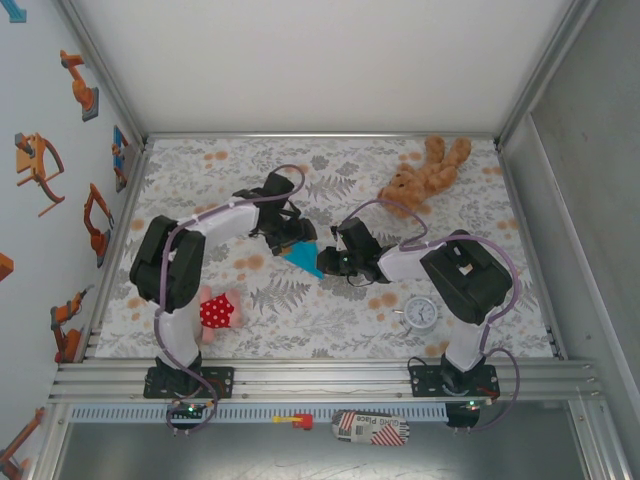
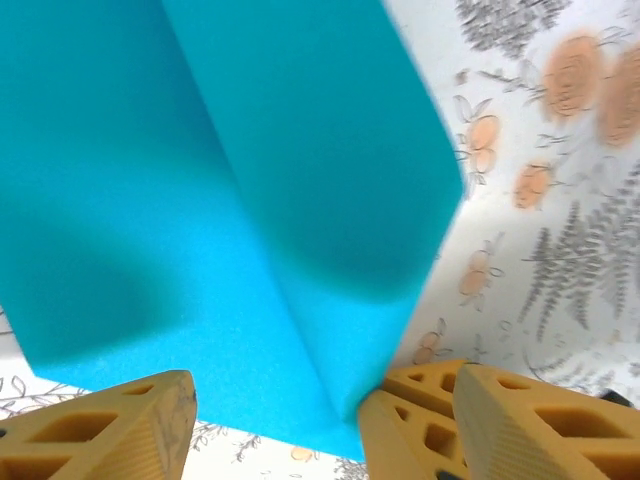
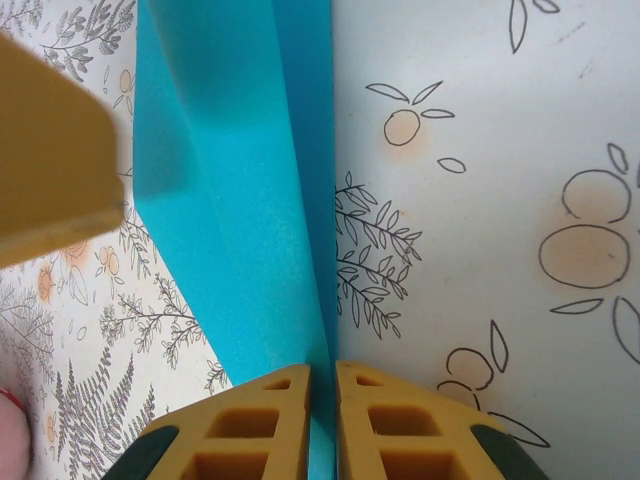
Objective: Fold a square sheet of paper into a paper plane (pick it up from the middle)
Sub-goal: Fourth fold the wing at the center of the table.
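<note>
Folding underway: thin turquoise-blue creased paper sheet (image 1: 300, 260) sits mid floral-patterned desk (image 1: 330, 330), right jaws clenched on its folded edge, left jaws released astride it, so the next move probably calls for pressing that crease flat.

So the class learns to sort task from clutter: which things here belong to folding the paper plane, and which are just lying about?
In the job: turquoise paper sheet, partly folded; right gripper, pinching its crease; left gripper, open at its edge.
Lying about: brown teddy bear; small white clock; red polka-dot soft toy.
</note>
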{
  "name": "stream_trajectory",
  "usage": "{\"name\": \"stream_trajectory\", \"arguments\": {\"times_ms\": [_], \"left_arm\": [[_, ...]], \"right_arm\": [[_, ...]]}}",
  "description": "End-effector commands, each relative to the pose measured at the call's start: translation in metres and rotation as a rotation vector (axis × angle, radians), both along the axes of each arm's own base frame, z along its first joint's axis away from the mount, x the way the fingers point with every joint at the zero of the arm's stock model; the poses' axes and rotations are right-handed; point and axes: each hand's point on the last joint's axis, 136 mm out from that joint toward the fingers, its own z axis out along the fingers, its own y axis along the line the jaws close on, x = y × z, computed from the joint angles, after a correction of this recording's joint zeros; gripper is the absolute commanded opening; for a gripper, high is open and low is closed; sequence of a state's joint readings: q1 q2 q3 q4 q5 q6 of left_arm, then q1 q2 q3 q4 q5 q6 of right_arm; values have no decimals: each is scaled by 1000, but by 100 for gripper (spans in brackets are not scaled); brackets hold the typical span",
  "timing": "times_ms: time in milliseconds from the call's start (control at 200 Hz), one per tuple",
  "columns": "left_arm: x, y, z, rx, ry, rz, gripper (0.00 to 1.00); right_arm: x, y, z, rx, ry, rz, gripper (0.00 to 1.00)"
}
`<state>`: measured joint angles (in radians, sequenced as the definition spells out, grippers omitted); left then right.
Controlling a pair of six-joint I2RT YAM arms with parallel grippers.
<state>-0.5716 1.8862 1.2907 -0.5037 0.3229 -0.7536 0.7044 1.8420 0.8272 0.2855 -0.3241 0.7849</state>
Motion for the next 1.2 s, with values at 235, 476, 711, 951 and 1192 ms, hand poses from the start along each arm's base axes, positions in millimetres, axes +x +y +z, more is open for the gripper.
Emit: {"name": "stream_trajectory", "arguments": {"times_ms": [235,476,711,951,1192], "left_arm": [[11,-18,31,-289,-147,-28,33],[17,-26,17,-325,-128,-36,17],[19,-24,-2,-298,-88,-25,12],[20,-16,-17,-270,-60,2,10],[20,-15,-24,-264,-47,7,10]], "right_arm": [[-11,-7,-33,-87,62,17,14],[-10,-7,-34,-91,64,18,14],[-10,-7,-34,-100,66,20,13],[-9,-8,-34,-103,67,18,14],[-11,-9,-36,-111,75,20,14]]}}
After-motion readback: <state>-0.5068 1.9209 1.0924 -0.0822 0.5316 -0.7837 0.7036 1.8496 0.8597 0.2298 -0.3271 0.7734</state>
